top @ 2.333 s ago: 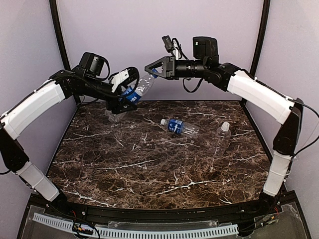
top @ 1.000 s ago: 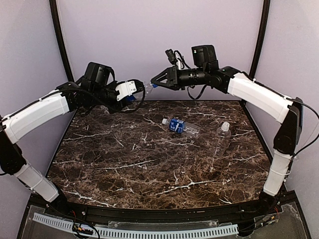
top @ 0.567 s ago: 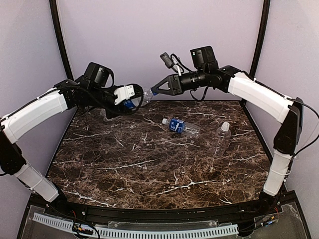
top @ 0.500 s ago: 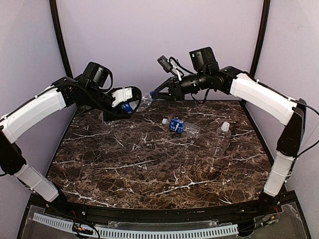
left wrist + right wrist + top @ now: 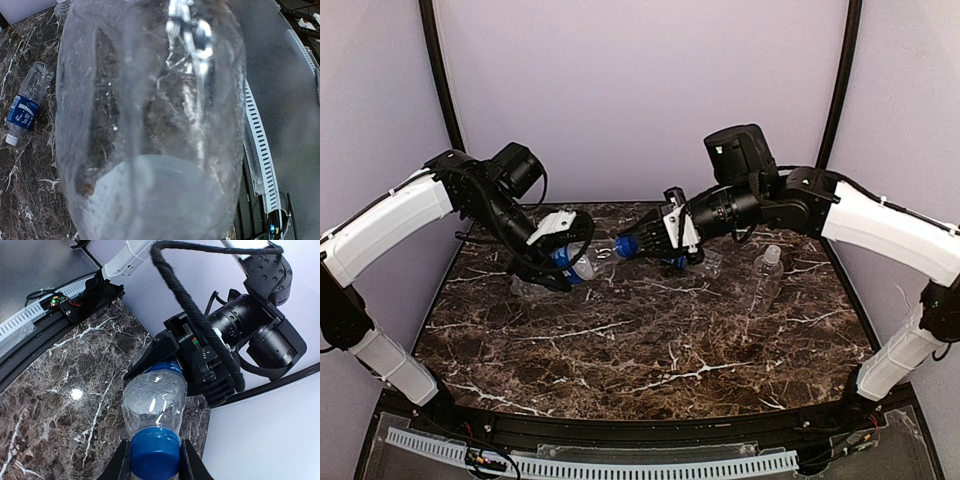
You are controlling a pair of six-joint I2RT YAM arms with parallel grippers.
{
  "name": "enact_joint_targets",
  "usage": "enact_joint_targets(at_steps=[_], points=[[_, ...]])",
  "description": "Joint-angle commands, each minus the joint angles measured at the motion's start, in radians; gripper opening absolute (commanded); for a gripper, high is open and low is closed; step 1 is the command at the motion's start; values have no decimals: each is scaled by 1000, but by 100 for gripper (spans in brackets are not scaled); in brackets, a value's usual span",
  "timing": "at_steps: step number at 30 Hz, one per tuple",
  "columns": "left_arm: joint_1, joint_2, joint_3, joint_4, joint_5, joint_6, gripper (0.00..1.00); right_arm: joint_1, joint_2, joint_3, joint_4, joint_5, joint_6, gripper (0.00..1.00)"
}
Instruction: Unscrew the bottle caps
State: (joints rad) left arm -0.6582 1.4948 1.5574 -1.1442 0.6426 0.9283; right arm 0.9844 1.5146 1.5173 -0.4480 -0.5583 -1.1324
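Item: blue cap [image 5: 154,454], screwed on the right end of the held bottle [image 5: 588,262].
Left gripper [image 5: 558,262]: I have it clamped round that bottle's body.
Right gripper [image 5: 155,462]: pinched on the cap.
Step, as I judge it: first unscrewing.
Next: I open the right gripper and draw it back off the cap while the left keeps hold.
Pending: labelled bottle [image 5: 25,107] and plain bottle [image 5: 765,278], both right of the held bottle.

Pale lilac walls [image 5: 620,90] and black corner posts [image 5: 842,66] surround a dark marble-patterned table [image 5: 650,350].

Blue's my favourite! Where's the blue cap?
In the top view, the blue cap is toward the table's back middle, pinched in the right claw, on the bottle held by the left claw.
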Motion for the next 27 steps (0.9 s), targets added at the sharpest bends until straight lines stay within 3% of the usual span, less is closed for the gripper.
enact_joint_targets(at_steps=[1, 4, 8, 9, 10, 11, 15, 21, 23, 27], points=[[-12, -10, 37, 47, 88, 32, 29, 26, 21, -33, 32, 126, -177, 0], [-12, -19, 27, 68, 75, 13, 29, 26, 18, -34, 44, 124, -164, 3], [-12, -25, 20, 80, 56, 5, 29, 26, -14, -94, 158, 132, -96, 56], [-12, -26, 15, 86, 50, -1, 29, 26, -26, -110, 199, 141, -55, 68], [-11, -28, 12, 102, 34, -15, 28, 26, -38, -115, 238, 150, 9, 87], [-12, -29, 6, 112, 22, -24, 28, 24, -53, -119, 274, 161, 103, 97], [-11, -48, -44, 224, -101, -79, 28, -14, -119, -121, 375, 145, 444, 99], [-12, -72, -156, 640, -528, -240, 31, -130, -102, -52, 397, -28, 1028, 99], [-11, -74, -179, 739, -713, -245, 32, -153, -48, 10, 366, 19, 1236, 99], [-12, -77, -223, 867, -865, -193, 33, -217, 99, 168, 196, 61, 1676, 90]])
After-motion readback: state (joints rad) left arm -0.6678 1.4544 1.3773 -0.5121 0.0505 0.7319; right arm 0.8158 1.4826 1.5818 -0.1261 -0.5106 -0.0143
